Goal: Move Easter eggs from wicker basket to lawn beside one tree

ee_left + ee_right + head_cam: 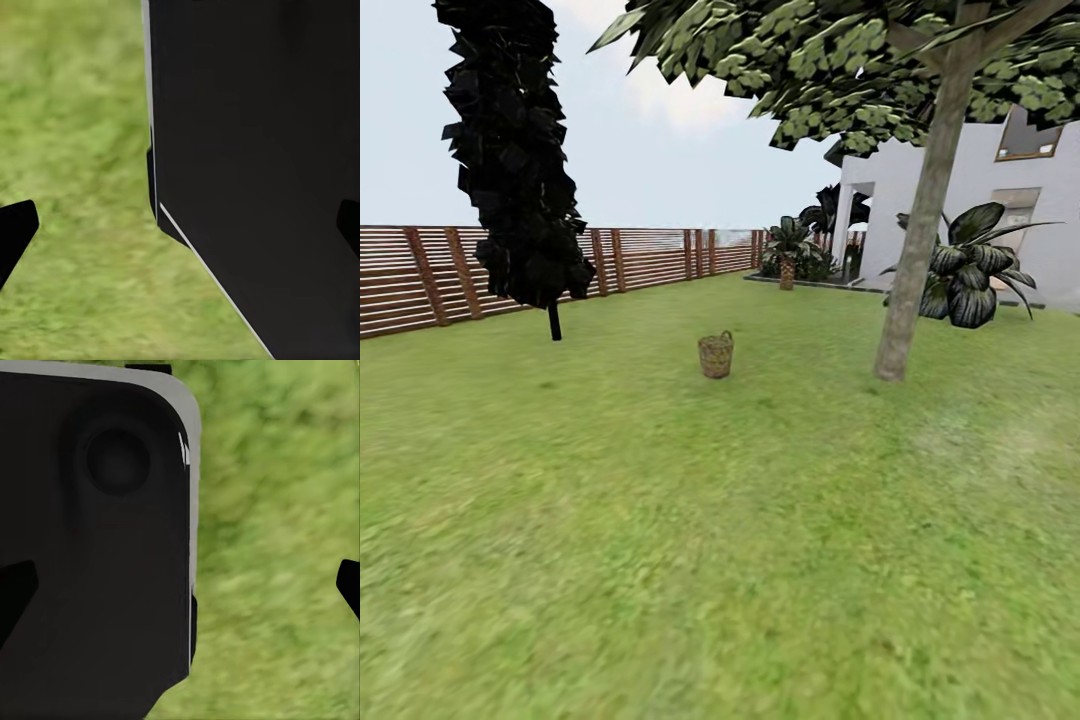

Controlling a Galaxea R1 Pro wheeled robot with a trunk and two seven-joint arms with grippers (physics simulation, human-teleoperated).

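A large black panel [255, 172] with a thin pale edge, part of the robot's body, stands over blurred green lawn [75, 150]. Dark fingertips [13, 229] of the left gripper [180, 232] sit wide apart, nothing between them.

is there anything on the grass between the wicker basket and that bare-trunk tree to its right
Nothing visible does. In the head view, the wicker basket and the tree stand apart on the lawn, with only open grass between them.
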